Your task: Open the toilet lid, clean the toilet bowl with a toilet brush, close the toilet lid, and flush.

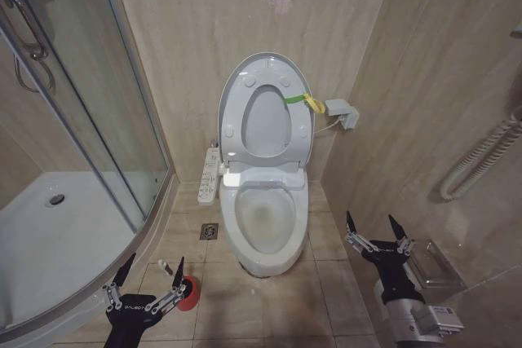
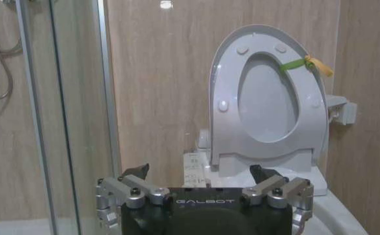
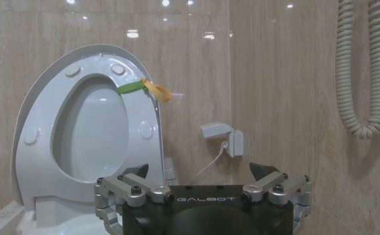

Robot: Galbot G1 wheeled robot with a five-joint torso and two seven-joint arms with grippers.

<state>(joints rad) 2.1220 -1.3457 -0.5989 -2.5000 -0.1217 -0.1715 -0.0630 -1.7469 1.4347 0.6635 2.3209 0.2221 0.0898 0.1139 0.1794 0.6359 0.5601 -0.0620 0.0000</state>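
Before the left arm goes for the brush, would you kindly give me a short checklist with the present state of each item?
1. Toilet lid raised against the wall, ring seat up with it: ok.
2. Toilet bowl uncovered and open to reach: ok.
3. Toilet brush in its red holder on the floor beside the bowl: ok.
4. Left claw open, holding nothing, close to the brush: ok.
5. Right claw open, holding nothing, off to the bowl's right: ok.
6. Brush head condition: cannot tell.
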